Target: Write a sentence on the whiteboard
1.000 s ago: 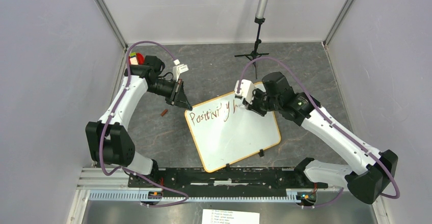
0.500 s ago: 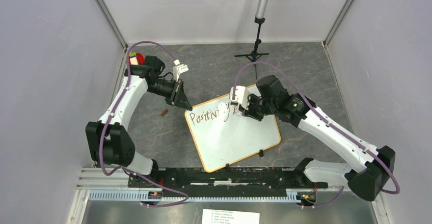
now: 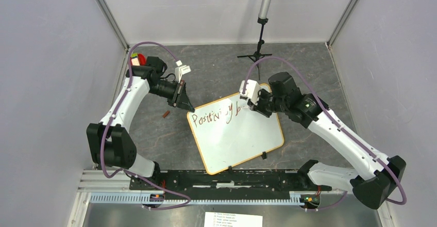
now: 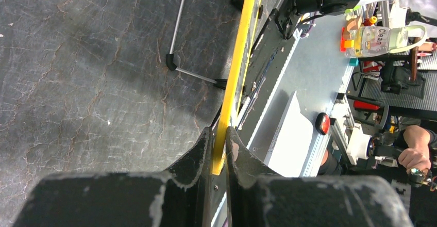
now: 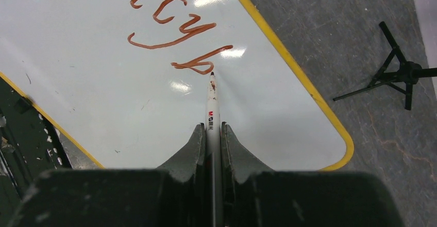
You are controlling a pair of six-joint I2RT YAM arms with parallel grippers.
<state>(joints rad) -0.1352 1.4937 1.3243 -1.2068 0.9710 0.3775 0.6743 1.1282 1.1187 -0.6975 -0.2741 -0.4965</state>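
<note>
The whiteboard [image 3: 242, 134] stands propped up at a tilt above the dark mat; its yellow rim also shows in the right wrist view [image 5: 309, 90] and edge-on in the left wrist view [image 4: 238, 62]. The sentence [image 3: 214, 115] reads "Positivity b" in brownish-red; its end shows in the right wrist view [image 5: 170, 26]. My left gripper [image 3: 184, 105] is shut on the board's upper left corner. My right gripper [image 3: 252, 107] is shut on a white marker [image 5: 212, 106], whose tip touches the board at the right side of the "b".
A black tripod stand [image 3: 257, 51] with a grey pole stands at the back. A small brown marker cap [image 3: 166, 114] lies left of the board. A black clip [image 3: 264, 155] sits on the board's near edge. A printed sheet [image 3: 233, 220] lies at the bottom.
My right gripper swung left and back right with the marker; the single stroke after "Positivity" has become a "b". The left arm and the board have not moved.
</note>
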